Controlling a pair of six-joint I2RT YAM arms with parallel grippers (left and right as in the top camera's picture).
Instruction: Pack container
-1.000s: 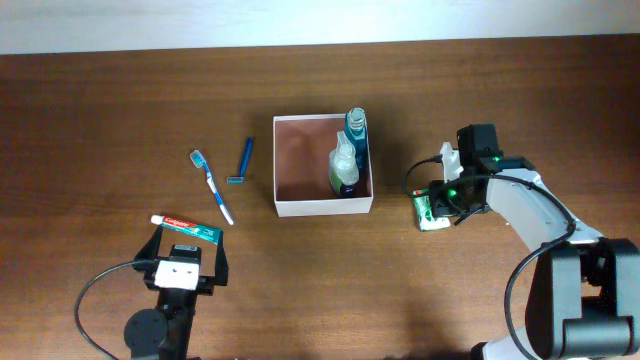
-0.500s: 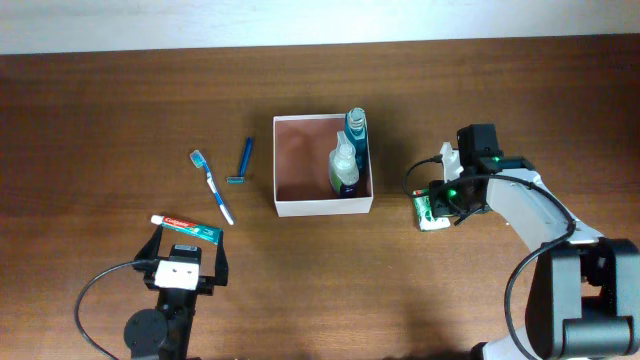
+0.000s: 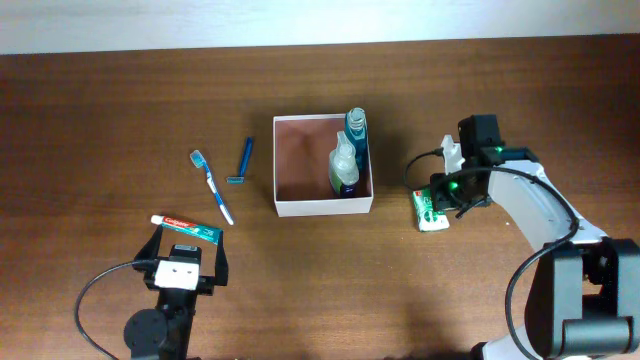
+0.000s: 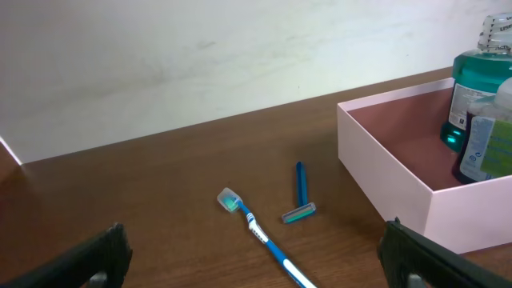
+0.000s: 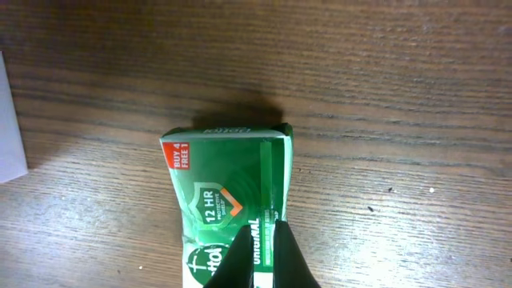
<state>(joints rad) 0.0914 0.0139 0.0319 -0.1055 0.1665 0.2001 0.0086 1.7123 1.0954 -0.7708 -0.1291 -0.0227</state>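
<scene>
The container [image 3: 323, 207] sits mid-table [image 3: 100, 100], with a mouthwash bottle [image 3: 356, 125] and a smaller spray bottle [image 3: 344, 160] standing against its right wall. Just to its right lies a green soap pack [image 3: 430, 212]. The right claw [image 3: 441, 196] is on top of it, fingers drawn together; whether they pinch the wrapper cannot be told. The left claw [image 3: 188, 243] is spread wide open near a toothpaste tube [image 3: 184, 227]. A toothbrush [image 3: 212, 186] and a blue razor [image 3: 242, 161] lie left of the container.
</scene>
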